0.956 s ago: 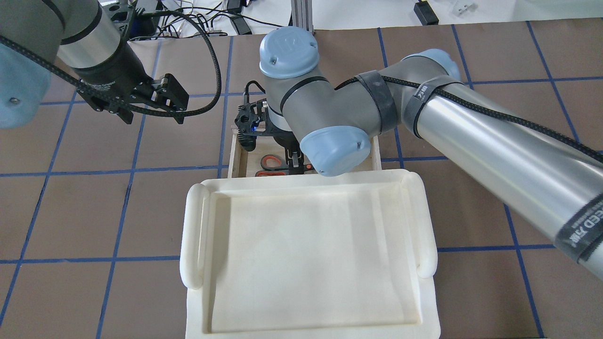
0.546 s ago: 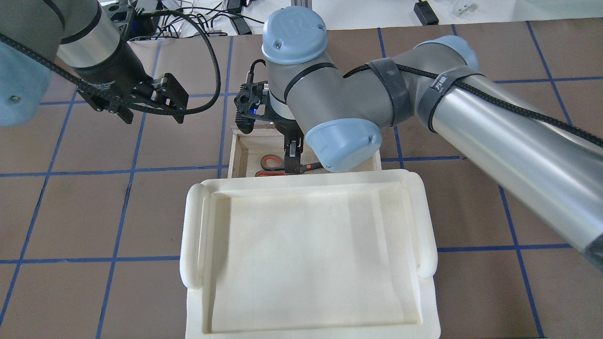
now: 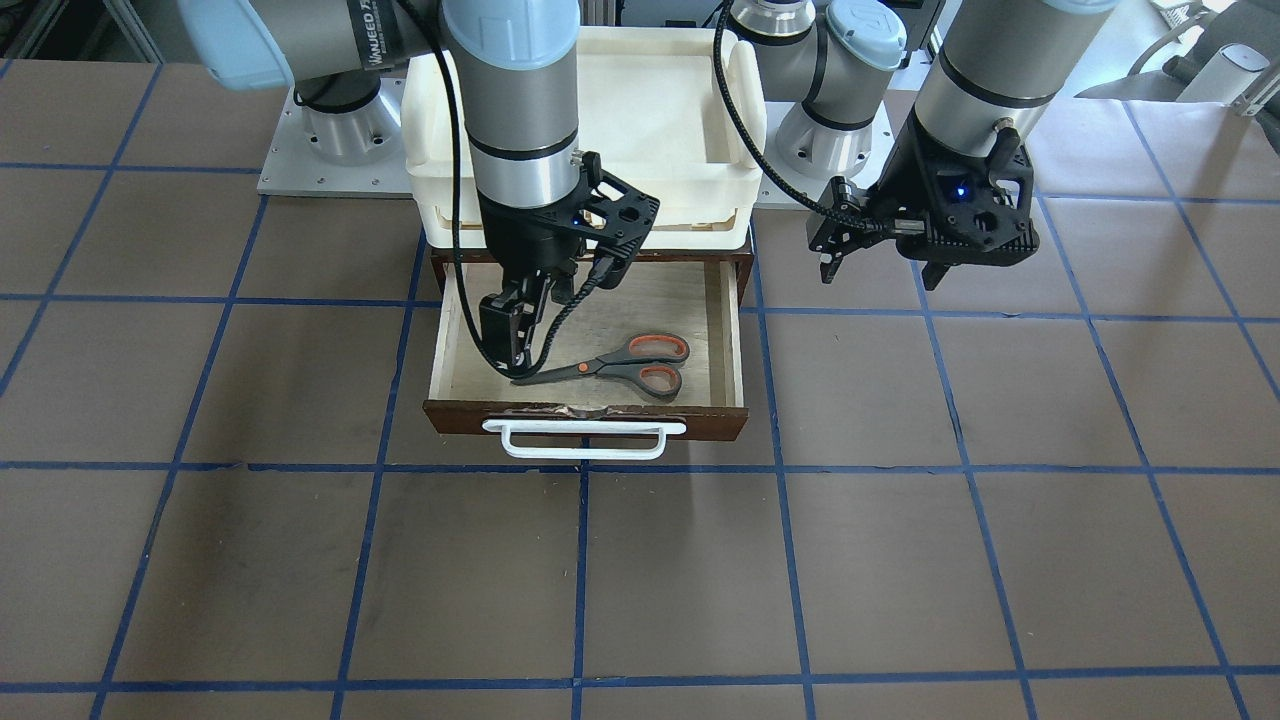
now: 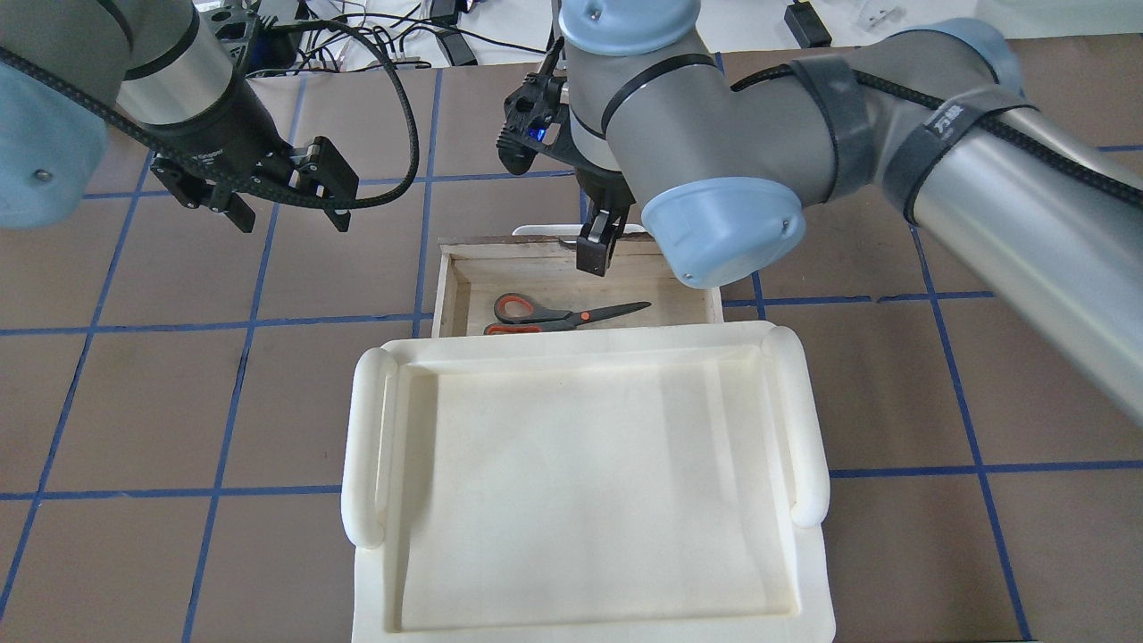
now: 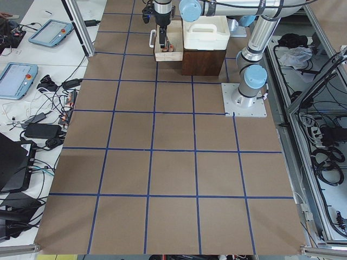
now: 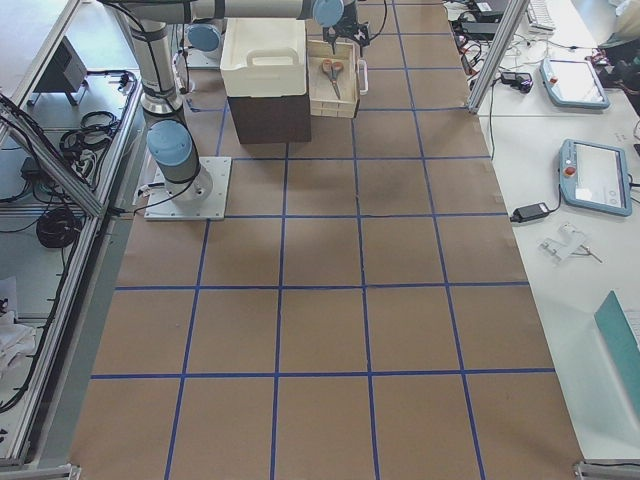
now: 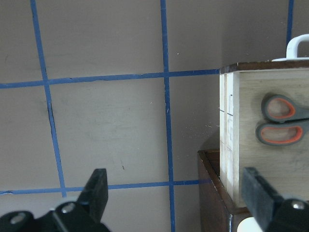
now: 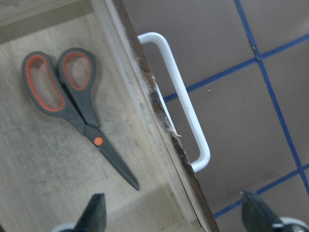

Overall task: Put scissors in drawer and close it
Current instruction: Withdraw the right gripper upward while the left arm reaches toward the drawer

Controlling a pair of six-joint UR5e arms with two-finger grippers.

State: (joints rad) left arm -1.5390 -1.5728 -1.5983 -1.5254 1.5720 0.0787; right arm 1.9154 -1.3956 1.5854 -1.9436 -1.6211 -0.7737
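The scissors lie flat in the open drawer, grey handles with orange-red loops; they also show in the overhead view and in both wrist views. My right gripper is open and empty; it hangs over the drawer near its front edge, above the blade tips. The drawer's white bar handle lies just beyond it. My left gripper is open and empty, hovering over the table beside the drawer.
A cream-white plastic tray sits on top of the dark brown cabinet behind the drawer. The brown table with blue grid lines stretches in front of the drawer. Cables lie at the far edge.
My right gripper, down on the scissors before, has risen and moved toward the drawer's front, leaving the scissors lying in the drawer. The left arm has barely moved.
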